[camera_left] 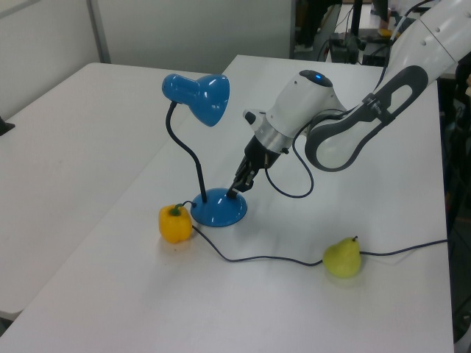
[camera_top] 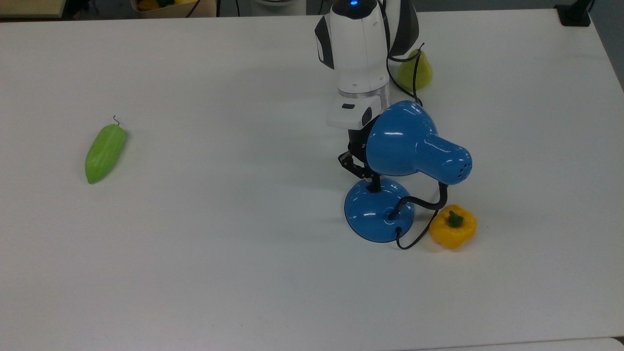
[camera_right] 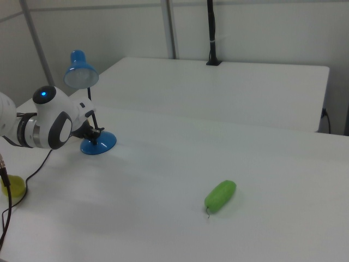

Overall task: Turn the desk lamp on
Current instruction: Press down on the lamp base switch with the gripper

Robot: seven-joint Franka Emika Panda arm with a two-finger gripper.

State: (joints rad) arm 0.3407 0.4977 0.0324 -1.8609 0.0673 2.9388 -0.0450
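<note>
The desk lamp is glossy blue, with its bell-shaped shade [camera_top: 409, 141] up on a black gooseneck [camera_left: 184, 151] over a round domed base [camera_top: 378, 212]. It stands right of centre in the top view. My gripper [camera_top: 374, 184] reaches down under the shade, and its black fingertips rest on the far side of the base [camera_left: 218, 208]. In the left view the gripper [camera_left: 234, 193] tapers to one point, shut with nothing in it. The right view shows the gripper [camera_right: 97, 137] on the base [camera_right: 99, 144], beneath the shade [camera_right: 80, 71]. The switch is hidden under the fingertips.
A yellow bell pepper [camera_top: 452, 226] sits against the lamp's base on the top view's right. The lamp's black cord [camera_left: 280, 259] runs across the table past a green pear [camera_top: 415, 72]. A long green vegetable [camera_top: 105, 152] lies far off at the top view's left.
</note>
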